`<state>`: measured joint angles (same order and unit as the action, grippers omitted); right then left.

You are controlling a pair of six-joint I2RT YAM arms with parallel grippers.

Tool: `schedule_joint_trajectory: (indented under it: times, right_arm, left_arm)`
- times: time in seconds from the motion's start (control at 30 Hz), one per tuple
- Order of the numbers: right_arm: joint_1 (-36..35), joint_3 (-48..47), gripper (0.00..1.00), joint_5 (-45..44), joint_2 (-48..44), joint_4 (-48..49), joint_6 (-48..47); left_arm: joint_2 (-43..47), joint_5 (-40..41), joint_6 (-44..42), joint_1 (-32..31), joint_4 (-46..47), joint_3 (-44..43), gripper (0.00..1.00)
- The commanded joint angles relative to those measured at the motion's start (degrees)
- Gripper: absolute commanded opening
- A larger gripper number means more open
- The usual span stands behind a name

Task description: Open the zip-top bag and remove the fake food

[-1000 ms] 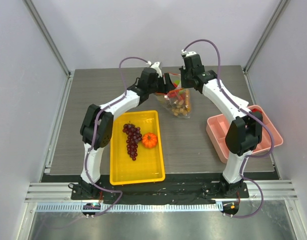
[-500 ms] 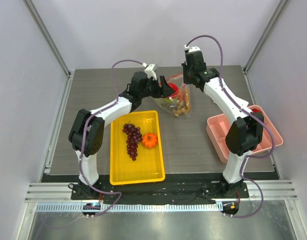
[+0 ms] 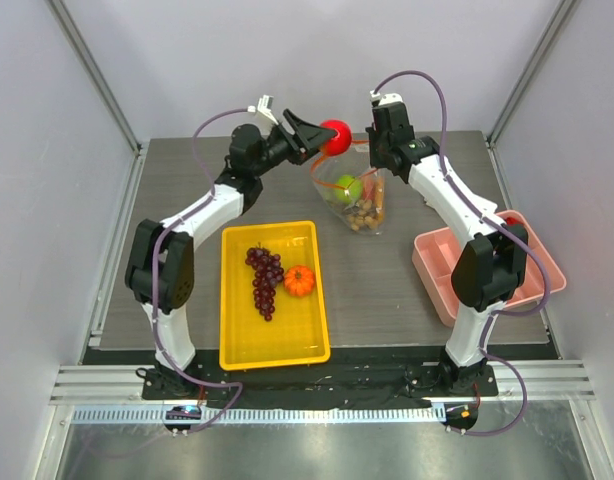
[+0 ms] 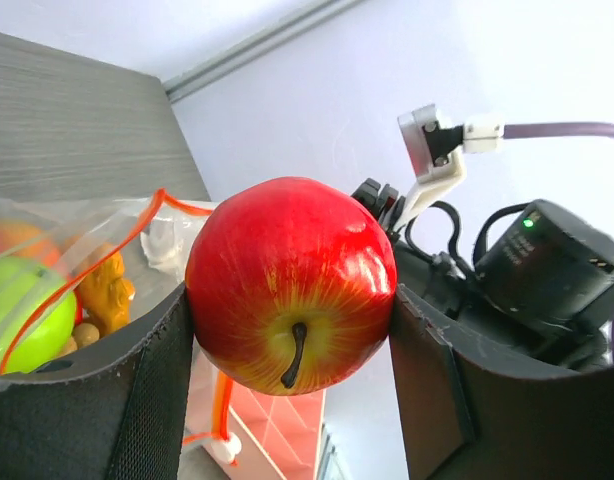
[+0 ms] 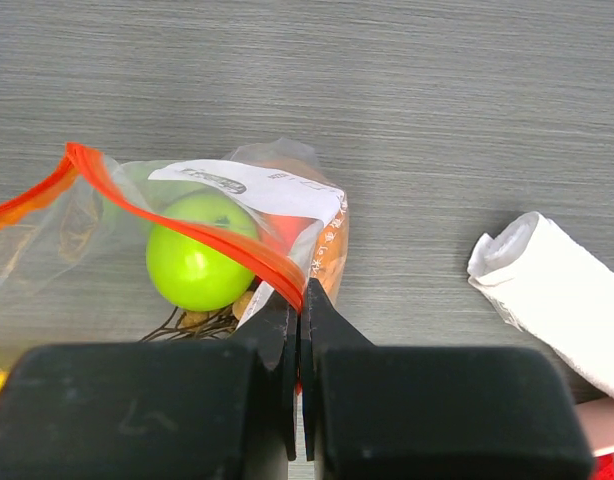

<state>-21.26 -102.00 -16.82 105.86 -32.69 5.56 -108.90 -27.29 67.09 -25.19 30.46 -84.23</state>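
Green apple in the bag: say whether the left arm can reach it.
Probably not yet: the left gripper is shut on the red apple. The right gripper pinches the zip-top bag's rim; the green apple shows inside.

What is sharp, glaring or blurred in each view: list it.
Top external: even light, all sharp. Left wrist: red apple sharp, glare spots on its skin. Right wrist: zip-top bag and green apple sharp, right gripper a dark blur.

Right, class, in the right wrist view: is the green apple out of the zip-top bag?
No, the green apple sits inside the zip-top bag, seen through its clear plastic.
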Motion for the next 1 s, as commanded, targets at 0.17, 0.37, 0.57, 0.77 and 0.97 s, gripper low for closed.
schedule_joint_trajectory:
  times: [0.17,0.37,0.57,0.77,0.97]
  right_arm:
    - [0.34,-0.13,0.01,0.38,-3.47,1.31,1.03]
    - [0.42,-0.31,0.01,1.61,-2.68,0.96,0.94]
    - [0.34,-0.49,0.01,2.67,-2.68,1.22,1.47]
    - [0.51,0.04,0.01,3.72,-2.85,1.40,2.43]
    - [0.51,0.74,0.01,3.90,-3.73,1.40,2.44]
  left_arm:
    - [27.20,18.19,-22.87,-3.54,-30.26,13.63,0.00]
    - [42.79,32.55,-26.57,-11.35,-45.11,30.58,0.00]
    - [50.80,34.40,-22.71,-22.15,-58.84,39.04,0.00]
    - [49.06,34.75,-17.79,-29.20,-53.66,46.78,0.01]
    - [46.76,38.79,-16.38,-33.16,-55.77,46.26,0.47]
